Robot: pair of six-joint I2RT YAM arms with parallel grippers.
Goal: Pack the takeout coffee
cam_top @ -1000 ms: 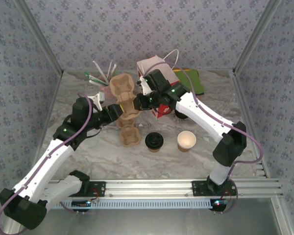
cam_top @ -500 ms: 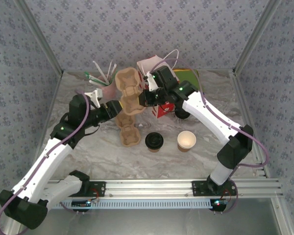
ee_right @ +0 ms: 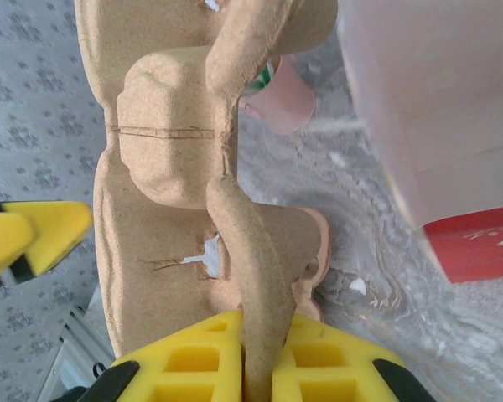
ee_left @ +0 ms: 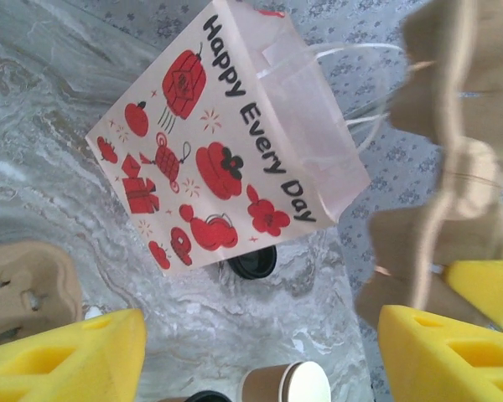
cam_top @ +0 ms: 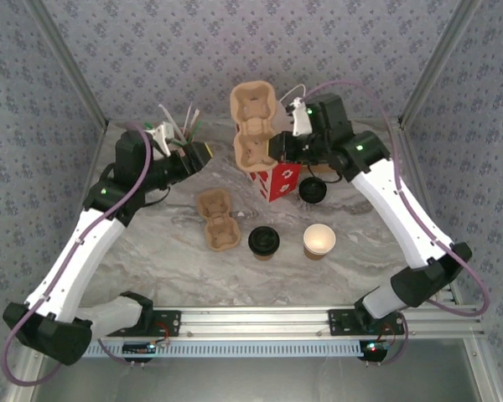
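Observation:
The takeout coffee (cam_top: 263, 242), a brown cup with a black lid, stands on the table's near middle, away from both grippers. My right gripper (cam_top: 277, 146) is shut on the rim of a brown cardboard cup carrier (cam_top: 253, 126) and holds it in the air beside the red-printed paper bag (cam_top: 277, 177); the wrist view shows the carrier (ee_right: 176, 193) pinched in the gripper (ee_right: 256, 352). My left gripper (cam_top: 203, 154) hangs open and empty left of that carrier (ee_left: 453, 167), its yellow fingers (ee_left: 67, 360) wide apart over the table.
A second cup carrier (cam_top: 218, 219) lies left of the coffee. A lidless brown cup (cam_top: 318, 240) stands to its right, and a loose black lid (cam_top: 312, 191) lies by the bag. A pink cup of straws (cam_top: 174, 134) stands at the back left.
My right gripper lifted one carrier up and back toward the bag. My left gripper opened, let go and drew up and back. The other carrier stayed on the table.

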